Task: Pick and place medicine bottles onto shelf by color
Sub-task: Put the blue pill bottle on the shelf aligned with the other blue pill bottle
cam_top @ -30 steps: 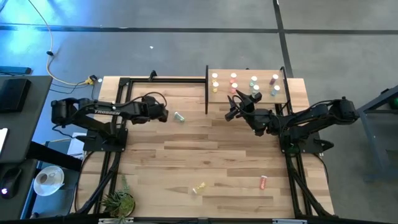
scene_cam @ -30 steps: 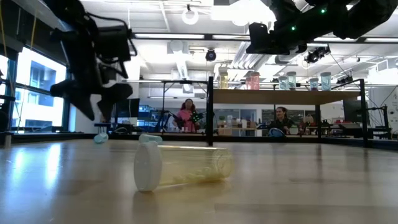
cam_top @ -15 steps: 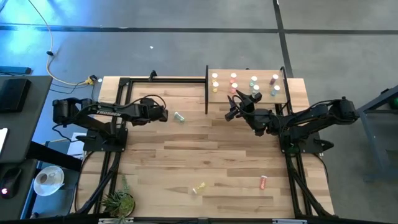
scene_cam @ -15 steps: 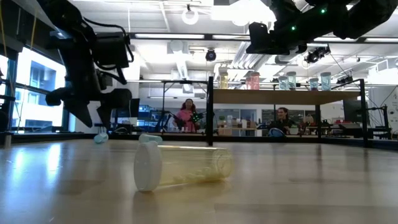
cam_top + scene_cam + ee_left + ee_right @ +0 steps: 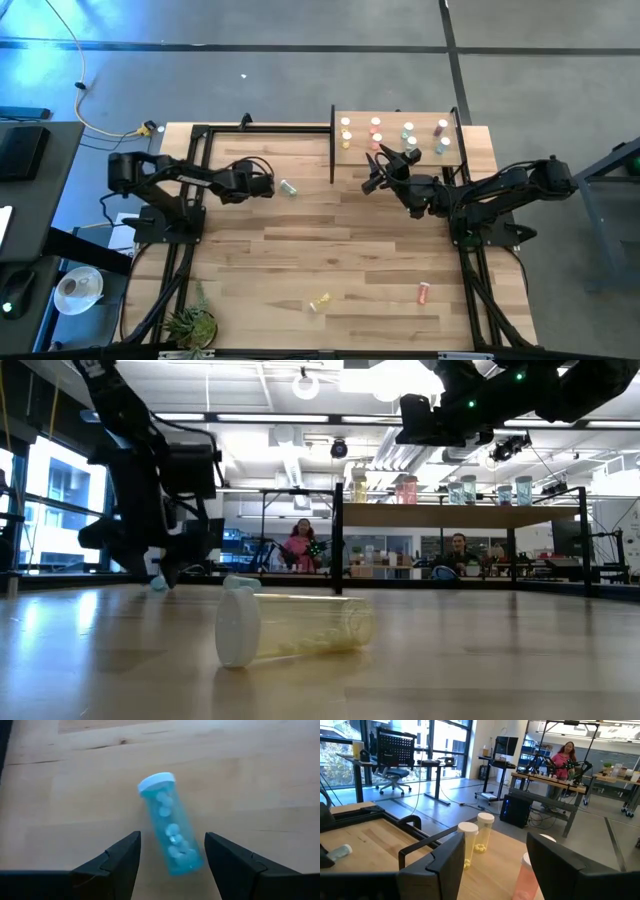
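Teal bottle (image 5: 170, 825) lies on its side on the striped wood tabletop (image 5: 330, 240), white cap pointing away from the left gripper (image 5: 172, 851), at about 11 o'clock on the table, well left of the shelf (image 5: 398, 140). Left gripper is down low over it, fingers (image 5: 120, 857) spread wide, one each side of the body, not touching yet.

Bottle sits a bit skewed to the finger line, roughly 11-to-5 in the wrist view. To do this well, I'd square the wrist to the body, centre on it, drop until the tips nearly meet the wood, then close on the mid-body, not the cap. Round and lying flat: it'll likely roll if one finger lands first.

Right gripper (image 5: 378, 172) waits at the shelf's near edge, jaws apart, empty. Shelf already holds upright bottles in colour columns: yellow, pink, teal, purplish. Loose ones on the table: yellow bottle (image 5: 321, 302) around 6 o'clock, pink bottle (image 5: 423, 292) around 5.

Writing: pale lettering on the left arm link, too small to read. No bottle labels visible.
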You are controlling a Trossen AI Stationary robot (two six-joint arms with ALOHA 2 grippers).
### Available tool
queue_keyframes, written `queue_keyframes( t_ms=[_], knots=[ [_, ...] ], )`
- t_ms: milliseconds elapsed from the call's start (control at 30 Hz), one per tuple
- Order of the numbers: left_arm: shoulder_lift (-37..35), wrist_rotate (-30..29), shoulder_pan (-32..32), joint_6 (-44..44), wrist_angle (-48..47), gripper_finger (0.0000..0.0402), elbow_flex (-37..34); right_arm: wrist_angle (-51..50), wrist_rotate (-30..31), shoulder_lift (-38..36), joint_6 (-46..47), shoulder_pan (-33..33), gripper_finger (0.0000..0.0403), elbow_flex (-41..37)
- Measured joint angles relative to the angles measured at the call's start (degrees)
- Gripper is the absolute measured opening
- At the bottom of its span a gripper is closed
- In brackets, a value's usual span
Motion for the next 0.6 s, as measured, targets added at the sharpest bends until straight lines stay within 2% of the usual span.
queue_keyframes(
  t_ms=[233,400,600],
  knots=[
    [2.84,-1.46,1.36,0.28,0.44,0.0209,0.21,0.0,-0.04,-0.01,0.0,0.0,0.0204,0.0],
    [2.79,-2.12,1.38,4.84,0.63,0.0205,0.15,0.02,-0.26,0.0,0.0,0.0,0.0204,0.0],
    [2.79,-0.54,1.45,11.94,0.96,0.0159,0.2,0.1,-0.37,0.01,0.0,0.0,0.0204,0.0]
  ],
)
